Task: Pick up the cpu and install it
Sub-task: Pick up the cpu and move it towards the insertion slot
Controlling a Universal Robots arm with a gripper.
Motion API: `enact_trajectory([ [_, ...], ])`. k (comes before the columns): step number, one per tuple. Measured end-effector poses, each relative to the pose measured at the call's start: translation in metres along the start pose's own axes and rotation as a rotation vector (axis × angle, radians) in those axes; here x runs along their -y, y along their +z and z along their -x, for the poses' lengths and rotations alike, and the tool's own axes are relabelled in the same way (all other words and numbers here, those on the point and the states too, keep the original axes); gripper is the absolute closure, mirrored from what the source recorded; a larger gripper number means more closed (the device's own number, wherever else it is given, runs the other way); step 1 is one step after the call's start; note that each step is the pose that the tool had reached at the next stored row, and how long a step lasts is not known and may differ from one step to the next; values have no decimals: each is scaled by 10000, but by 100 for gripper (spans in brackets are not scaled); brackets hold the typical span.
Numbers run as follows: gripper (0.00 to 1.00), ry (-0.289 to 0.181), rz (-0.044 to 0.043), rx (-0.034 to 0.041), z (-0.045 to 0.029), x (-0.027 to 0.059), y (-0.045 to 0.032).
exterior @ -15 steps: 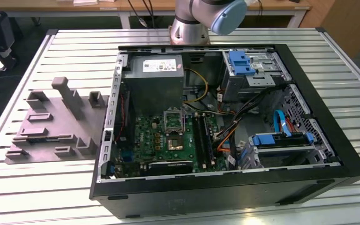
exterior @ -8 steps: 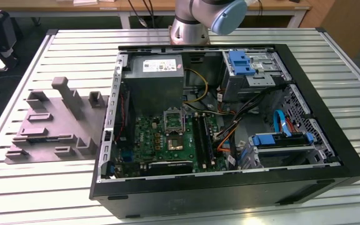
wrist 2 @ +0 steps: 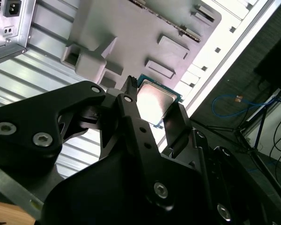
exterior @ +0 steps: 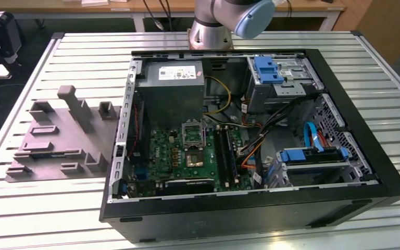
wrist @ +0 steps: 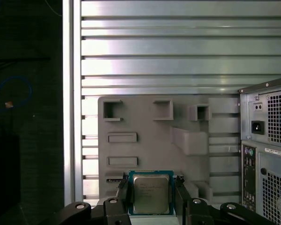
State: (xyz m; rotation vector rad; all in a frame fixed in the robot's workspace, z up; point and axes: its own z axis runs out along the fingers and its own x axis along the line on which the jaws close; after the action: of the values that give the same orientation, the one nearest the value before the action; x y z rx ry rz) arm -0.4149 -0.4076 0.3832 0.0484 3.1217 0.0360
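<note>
Hand (wrist: 151, 185) grips the cpu (wrist: 151, 196) — above grey tray (wrist: 145, 119).

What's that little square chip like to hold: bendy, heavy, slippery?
Probably stiff: the cpu lies flat while the tool grips only two of its edges. Likely light, being thin and small against the grey tray. Its shiny metal top may be slippery, so the edge grip seems sensible.

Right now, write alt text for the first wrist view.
The black tool grips a small silvery square cpu by two opposite edges, over a grey plastic tray with raised blocks on a slatted metal table. A grey computer case stands beside the tray.
</note>
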Motion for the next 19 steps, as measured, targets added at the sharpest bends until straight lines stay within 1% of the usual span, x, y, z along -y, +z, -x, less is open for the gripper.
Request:
enact_trajectory([
  [7,53,0,0,1,93,-3,2],
  [14,53,3,0,0,205,-6,5],
  [16,53,3,-1,0,230,-7,6],
  [19,53,3,1,1,246,-5,7],
])
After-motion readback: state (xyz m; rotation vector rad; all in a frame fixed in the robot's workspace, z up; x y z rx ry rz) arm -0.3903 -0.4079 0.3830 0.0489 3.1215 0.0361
